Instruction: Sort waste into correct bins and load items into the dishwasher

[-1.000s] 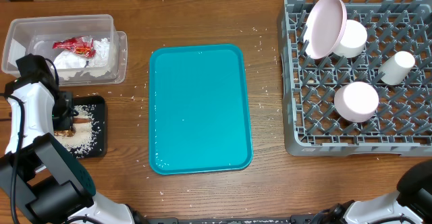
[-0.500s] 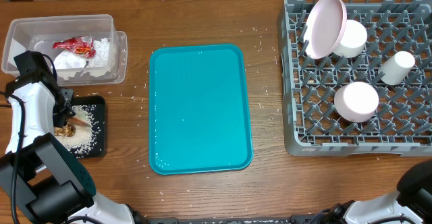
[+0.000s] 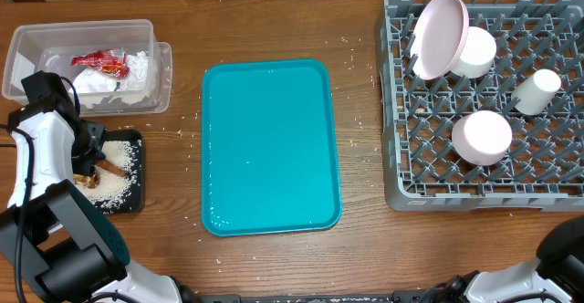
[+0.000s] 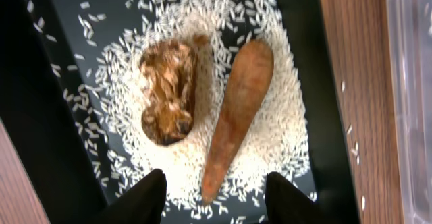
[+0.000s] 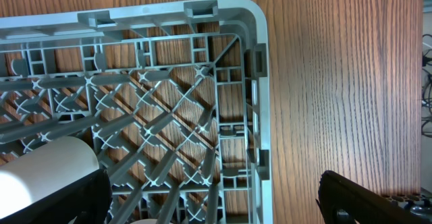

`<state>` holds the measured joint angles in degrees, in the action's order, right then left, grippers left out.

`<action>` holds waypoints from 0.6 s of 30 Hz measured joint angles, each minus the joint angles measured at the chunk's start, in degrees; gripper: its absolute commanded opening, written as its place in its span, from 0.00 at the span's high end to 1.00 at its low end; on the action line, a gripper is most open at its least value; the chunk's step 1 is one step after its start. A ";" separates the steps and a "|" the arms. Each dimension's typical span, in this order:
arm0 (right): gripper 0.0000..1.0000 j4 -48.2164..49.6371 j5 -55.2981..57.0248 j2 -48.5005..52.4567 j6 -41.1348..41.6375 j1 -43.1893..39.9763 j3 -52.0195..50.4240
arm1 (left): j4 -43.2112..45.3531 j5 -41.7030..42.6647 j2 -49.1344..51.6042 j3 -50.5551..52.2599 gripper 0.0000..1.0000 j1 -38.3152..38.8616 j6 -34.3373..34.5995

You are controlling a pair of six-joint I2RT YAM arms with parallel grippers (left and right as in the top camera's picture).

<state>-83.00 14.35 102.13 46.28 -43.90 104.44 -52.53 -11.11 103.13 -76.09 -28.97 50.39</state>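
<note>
Parting above the black tray, my left gripper has let go within the last second. Overhead: one carrot stick now lies uncovered on the rice. One clear tub holds one wrapper and one napkin, and the dish rack carries three white dishes and one pink plate (sorting looks nearly finished).

Left wrist: the jaws stand apart, gripping nothing. One stick and one brown bit lie side by side on the rice.

Right wrist: my right gripper is spread wide and empty over the rack's corner.
</note>
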 measured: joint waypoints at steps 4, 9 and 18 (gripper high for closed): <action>0.00 -0.04 0.02 0.00 0.02 0.02 0.00 | -2.27 1.36 -1.46 0.00 0.49 0.00 0.00; 0.00 0.00 0.02 0.00 -0.02 0.00 0.00 | -3.67 3.06 -9.60 -0.04 0.45 0.00 0.00; 0.00 0.00 0.00 0.00 0.02 0.00 0.00 | -4.46 7.67 -23.98 -0.57 0.00 0.00 0.00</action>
<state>-83.00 14.35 102.13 46.30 -43.90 104.44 -56.99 -3.44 79.15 -76.66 -28.97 50.39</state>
